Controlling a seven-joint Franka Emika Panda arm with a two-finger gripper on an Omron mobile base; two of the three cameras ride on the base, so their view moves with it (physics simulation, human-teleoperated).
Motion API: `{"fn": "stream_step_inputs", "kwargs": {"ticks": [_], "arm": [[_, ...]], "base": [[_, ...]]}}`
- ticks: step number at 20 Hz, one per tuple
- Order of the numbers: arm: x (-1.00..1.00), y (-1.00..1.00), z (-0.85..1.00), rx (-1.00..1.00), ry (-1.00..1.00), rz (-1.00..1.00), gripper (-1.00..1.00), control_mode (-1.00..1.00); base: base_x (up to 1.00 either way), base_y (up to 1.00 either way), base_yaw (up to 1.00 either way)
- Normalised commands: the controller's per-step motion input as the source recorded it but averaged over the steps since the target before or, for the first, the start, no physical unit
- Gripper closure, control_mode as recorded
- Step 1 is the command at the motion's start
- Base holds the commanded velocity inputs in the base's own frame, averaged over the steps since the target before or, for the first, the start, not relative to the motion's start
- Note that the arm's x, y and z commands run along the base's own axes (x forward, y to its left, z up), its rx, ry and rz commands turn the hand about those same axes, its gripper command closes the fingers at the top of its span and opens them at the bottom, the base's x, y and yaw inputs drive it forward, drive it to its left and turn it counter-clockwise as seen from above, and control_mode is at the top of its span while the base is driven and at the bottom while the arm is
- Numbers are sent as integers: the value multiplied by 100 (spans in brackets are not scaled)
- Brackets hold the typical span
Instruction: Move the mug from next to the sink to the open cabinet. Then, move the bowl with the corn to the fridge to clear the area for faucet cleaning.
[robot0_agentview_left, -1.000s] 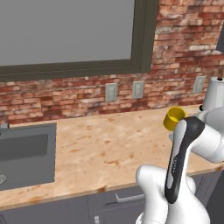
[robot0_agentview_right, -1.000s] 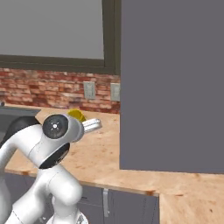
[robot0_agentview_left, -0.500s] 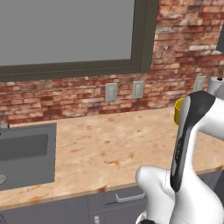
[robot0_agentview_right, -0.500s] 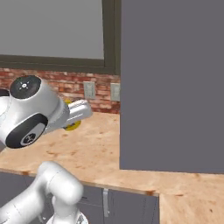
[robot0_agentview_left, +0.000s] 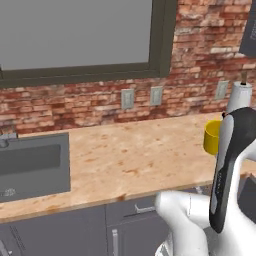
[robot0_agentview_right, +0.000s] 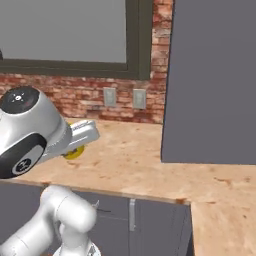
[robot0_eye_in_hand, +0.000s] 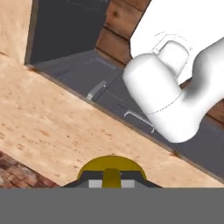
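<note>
The yellow mug (robot0_agentview_left: 212, 136) hangs over the right part of the wood-look counter (robot0_agentview_left: 130, 155), half hidden behind my forearm. In the right base view a yellow sliver of the mug (robot0_agentview_right: 75, 153) shows under my hand. My gripper (robot0_eye_in_hand: 112, 180) is shut on the mug (robot0_eye_in_hand: 111, 166), whose handle sits between the dark fingertips. The dark sink (robot0_agentview_left: 30, 165) lies far to the left, and a grey stub of the faucet (robot0_agentview_left: 5, 141) is at its edge. The open cabinet's grey door (robot0_agentview_right: 210, 80) hangs to the right. The bowl, the corn and the fridge are out of view.
A brick wall with outlets (robot0_agentview_left: 127, 98) runs behind the counter, under a dark-framed window (robot0_agentview_left: 75, 35). Grey drawers with bar handles (robot0_agentview_right: 131, 215) sit below the counter edge. A pale bottle-like object (robot0_agentview_left: 239, 95) stands by the wall at the right.
My arm has swung upward and towards the right, carrying the mug a little further right along the counter. The grip has stayed shut.
</note>
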Motion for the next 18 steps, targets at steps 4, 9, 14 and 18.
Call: {"fn": "stream_step_inputs", "kwargs": {"ticks": [4, 9, 14, 18], "arm": [[0, 0, 0, 0, 0, 0, 100, 100], [0, 0, 0, 0, 0, 0, 100, 100], [0, 0, 0, 0, 0, 0, 100, 100], [0, 0, 0, 0, 0, 0, 100, 100]], "base": [[-84, 20, -59], [-21, 1, -80], [2, 0, -88], [10, 0, -87]]}}
